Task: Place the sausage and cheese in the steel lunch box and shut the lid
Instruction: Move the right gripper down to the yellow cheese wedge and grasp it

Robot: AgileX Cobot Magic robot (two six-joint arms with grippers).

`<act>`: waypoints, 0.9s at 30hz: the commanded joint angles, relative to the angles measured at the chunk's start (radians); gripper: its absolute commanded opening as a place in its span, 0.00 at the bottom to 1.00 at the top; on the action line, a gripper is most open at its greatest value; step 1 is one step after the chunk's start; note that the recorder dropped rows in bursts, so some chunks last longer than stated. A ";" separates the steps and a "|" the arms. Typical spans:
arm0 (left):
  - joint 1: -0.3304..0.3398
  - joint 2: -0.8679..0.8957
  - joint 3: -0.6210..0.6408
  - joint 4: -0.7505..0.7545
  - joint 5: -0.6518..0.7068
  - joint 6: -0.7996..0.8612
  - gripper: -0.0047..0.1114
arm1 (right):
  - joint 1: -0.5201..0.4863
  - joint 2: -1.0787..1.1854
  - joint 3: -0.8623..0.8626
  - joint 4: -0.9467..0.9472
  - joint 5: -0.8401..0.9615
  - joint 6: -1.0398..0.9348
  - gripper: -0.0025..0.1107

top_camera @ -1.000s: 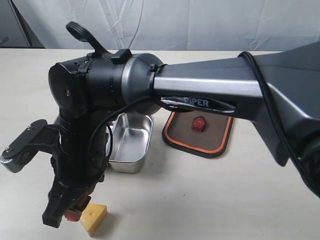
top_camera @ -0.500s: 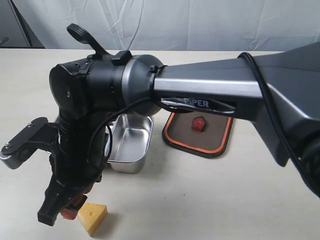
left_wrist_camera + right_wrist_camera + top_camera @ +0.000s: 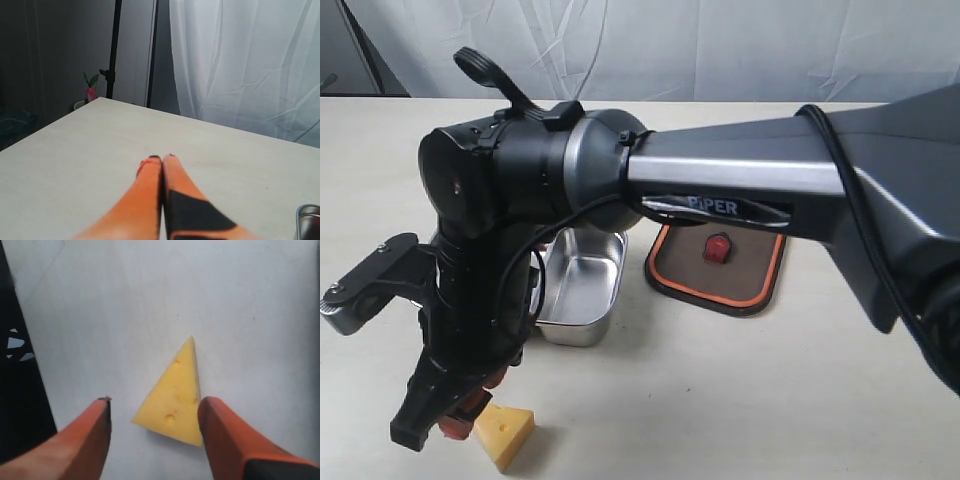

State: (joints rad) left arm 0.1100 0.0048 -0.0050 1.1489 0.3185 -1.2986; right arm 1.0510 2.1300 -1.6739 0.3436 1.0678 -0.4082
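Observation:
The cheese point(image 3: 508, 437) is a yellow wedge lying flat on the table near its front edge. In the right wrist view the cheese point(image 3: 175, 395) lies between the open orange fingers of my right gripper point(image 3: 156, 402), closer to one finger and apart from the other. In the exterior view my right gripper point(image 3: 470, 410) hangs just left of the wedge. The steel lunch box point(image 3: 585, 275) stands open behind it. The lid point(image 3: 715, 268) lies flat beside the box. My left gripper point(image 3: 162, 158) is shut on nothing above bare table. The sausage is hidden.
The right arm's black wrist and grey forearm point(image 3: 720, 165) fill the middle of the exterior view and hide the box's left part. A corner of the steel box point(image 3: 307, 220) shows in the left wrist view. White curtains hang behind the table.
My right gripper has shifted slightly to the left beside the cheese. The cheese, box and lid have not moved.

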 commanded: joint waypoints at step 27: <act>0.001 -0.005 0.005 0.012 0.002 0.001 0.04 | 0.056 0.109 0.003 -0.115 -0.028 0.069 0.49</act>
State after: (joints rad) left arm 0.1100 0.0048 -0.0050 1.1546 0.3185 -1.2968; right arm 1.1082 2.2193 -1.6739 0.2269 1.0430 -0.3387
